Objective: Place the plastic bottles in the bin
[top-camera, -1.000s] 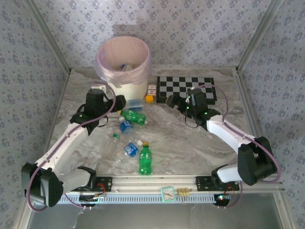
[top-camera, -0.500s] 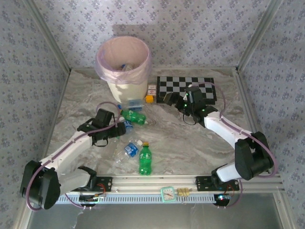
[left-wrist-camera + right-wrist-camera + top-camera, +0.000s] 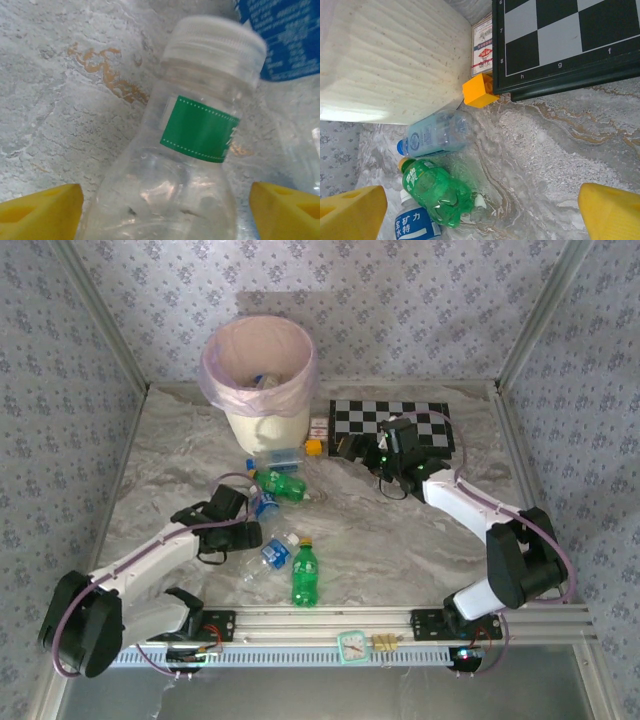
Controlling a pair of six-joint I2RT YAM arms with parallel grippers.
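Observation:
A clear plastic bottle (image 3: pixel 195 150) with a green label and white cap lies on the marble table between the yellow fingertips (image 3: pixel 42 210) of my left gripper (image 3: pixel 165 212). The jaws stand open on either side of it, with a gap on the right. From above, the left gripper (image 3: pixel 250 533) hovers low among the bottles: a green one (image 3: pixel 282 484), a blue-labelled one (image 3: pixel 266 504), another clear one (image 3: pixel 272 552) and a green one (image 3: pixel 304 575). The bin (image 3: pixel 258 365) stands at the back. My right gripper (image 3: pixel 355 447) is open and empty above the table.
A chessboard (image 3: pixel 395 425) lies at the back right. A yellow cube (image 3: pixel 479 91) and a red-white box (image 3: pixel 482 47) sit between the chessboard and the bin (image 3: pixel 390 60). A pale blue bottle (image 3: pixel 437 132) lies by the bin's base, beside the green bottle (image 3: pixel 435 192).
My left arm has swung from beside the bin back toward the near side and down over the clear green-labelled bottle, its jaws narrowing. The right gripper has shifted a little left.

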